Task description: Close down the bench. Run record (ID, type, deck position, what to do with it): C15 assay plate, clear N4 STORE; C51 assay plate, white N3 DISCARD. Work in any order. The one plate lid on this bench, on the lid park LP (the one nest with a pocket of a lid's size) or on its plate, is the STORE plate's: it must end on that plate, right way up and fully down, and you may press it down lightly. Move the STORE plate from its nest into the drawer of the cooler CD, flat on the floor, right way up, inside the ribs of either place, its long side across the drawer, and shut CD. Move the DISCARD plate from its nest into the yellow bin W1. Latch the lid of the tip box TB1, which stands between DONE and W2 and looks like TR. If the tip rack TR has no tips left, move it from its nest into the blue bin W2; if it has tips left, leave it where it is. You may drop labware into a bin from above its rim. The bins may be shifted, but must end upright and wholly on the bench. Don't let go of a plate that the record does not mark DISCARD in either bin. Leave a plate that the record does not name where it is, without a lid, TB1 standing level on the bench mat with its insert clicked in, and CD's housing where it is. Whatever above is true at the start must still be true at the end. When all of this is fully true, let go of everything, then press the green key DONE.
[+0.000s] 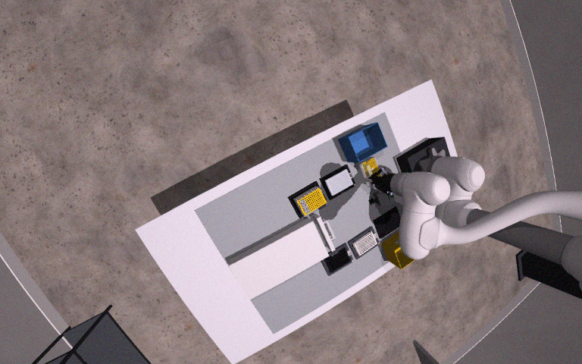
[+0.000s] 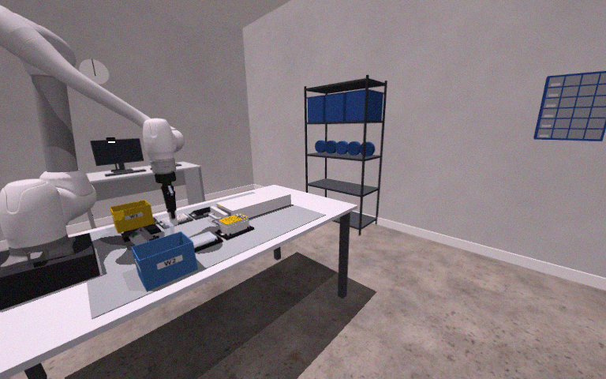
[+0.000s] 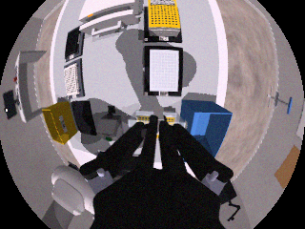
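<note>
Nearest the camera, the gripper (image 3: 156,133) points down with fingers pressed together on nothing, just above tip box TB1 (image 1: 369,165) (yellow insert showing), which sits beside blue bin W2 (image 1: 361,141). Farther off lie a lidded plate (image 3: 163,71), then tip rack TR (image 3: 163,15). An off-centre push could tip TB1 or leave it unlatched.
</note>
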Controlling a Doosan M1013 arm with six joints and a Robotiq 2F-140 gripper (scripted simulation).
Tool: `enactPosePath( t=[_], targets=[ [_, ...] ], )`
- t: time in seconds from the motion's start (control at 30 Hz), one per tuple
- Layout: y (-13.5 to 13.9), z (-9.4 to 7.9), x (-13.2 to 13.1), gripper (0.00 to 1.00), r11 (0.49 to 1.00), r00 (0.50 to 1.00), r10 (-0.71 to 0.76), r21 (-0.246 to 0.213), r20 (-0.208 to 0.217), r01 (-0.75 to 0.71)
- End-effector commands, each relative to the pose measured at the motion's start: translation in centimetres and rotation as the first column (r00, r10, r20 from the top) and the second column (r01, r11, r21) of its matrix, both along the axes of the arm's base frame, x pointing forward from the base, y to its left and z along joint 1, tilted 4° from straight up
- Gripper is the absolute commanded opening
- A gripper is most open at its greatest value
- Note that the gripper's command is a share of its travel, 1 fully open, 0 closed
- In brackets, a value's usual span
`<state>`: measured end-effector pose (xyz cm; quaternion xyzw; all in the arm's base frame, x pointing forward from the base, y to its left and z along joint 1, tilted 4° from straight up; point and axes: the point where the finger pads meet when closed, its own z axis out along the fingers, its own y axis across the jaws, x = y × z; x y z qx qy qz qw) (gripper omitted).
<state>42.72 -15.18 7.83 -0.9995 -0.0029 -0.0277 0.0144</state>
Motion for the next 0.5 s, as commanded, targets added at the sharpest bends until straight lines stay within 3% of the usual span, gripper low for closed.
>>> enactPosePath(
  t=[0.0, 0.47],
  targets=[
    [0.0, 0.0, -0.4, 0.00, 1.000, 1.000, 0.000, 0.000, 0.000, 0.000],
    [0.0, 0.2, -2.1, 0.00, 1.000, 1.000, 0.000, 0.000, 0.000, 0.000]
  ],
)
